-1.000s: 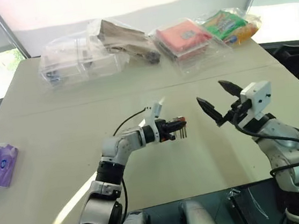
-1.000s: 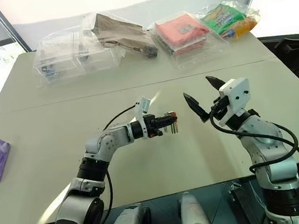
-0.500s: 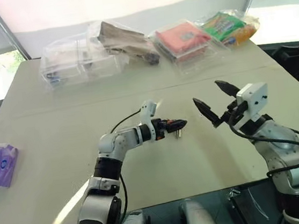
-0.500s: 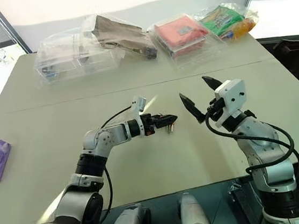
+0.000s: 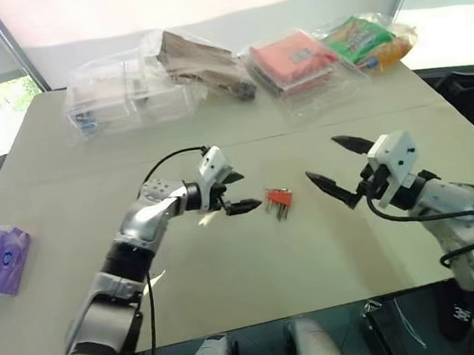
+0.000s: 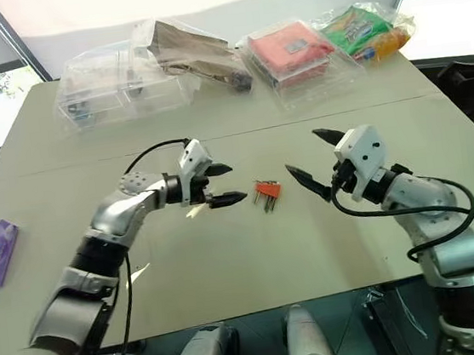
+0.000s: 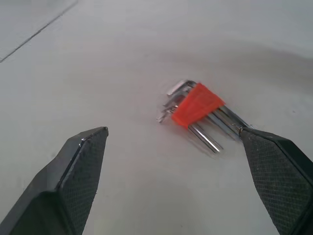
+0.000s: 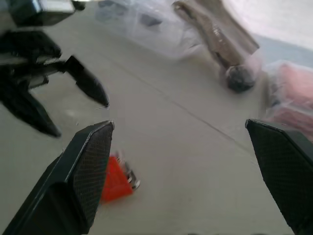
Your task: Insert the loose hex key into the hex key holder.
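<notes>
now | hex key holder [image 5: 279, 197] on table [image 5: 66, 180], at 3 o'clock of left gripper [image 5: 231, 193] | both spread, empty | right gripper [image 5: 331, 167] | loose key indistinguishable among keys

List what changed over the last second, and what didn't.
The left gripper let go of the hex key holder, which now lies on the table, and drew back to its own side with its jaws open. The right gripper stayed open and empty about where it was, now turned flatter. The packets at the table's far edge did not move.
</notes>
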### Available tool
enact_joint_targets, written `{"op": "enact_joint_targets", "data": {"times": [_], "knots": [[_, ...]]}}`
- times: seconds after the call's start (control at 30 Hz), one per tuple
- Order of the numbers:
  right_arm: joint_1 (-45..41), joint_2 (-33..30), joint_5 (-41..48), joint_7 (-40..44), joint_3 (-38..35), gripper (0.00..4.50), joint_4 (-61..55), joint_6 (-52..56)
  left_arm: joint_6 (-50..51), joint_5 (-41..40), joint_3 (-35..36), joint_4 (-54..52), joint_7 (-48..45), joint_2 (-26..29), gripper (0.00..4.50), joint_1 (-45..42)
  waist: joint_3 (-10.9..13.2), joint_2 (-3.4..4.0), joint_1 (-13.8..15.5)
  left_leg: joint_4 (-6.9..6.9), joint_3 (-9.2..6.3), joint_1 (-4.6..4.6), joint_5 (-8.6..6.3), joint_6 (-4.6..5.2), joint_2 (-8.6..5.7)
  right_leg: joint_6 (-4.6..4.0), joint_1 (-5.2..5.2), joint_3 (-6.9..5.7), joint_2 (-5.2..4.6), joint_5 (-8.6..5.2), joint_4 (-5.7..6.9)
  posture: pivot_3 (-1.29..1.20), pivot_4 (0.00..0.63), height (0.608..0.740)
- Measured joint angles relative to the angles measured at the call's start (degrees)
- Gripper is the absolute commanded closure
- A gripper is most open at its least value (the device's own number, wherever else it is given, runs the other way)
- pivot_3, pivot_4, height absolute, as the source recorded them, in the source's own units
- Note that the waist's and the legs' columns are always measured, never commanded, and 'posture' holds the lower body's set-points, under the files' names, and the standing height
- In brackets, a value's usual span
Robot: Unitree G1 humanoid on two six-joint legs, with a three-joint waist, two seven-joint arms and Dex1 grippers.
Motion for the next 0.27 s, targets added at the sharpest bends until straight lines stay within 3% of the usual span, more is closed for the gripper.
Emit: {"op": "enact_joint_targets", "data": {"times": [0.27], "knots": [[-0.1, -14.1, 1.2, 15.2, 1.1, 0.0, -0.1, 2.3, 7.0, -6.5, 5.2, -11.5, -7.6, 11.1, 0.02, 3.4, 0.0, -0.03, 0.0, 0.03, -0.01, 0.0, -0.05, 0.1, 0.03, 0.0, 0.02, -0.02, 0.01, 0.0, 0.0, 0.0, 0.15, 0.74]]}}
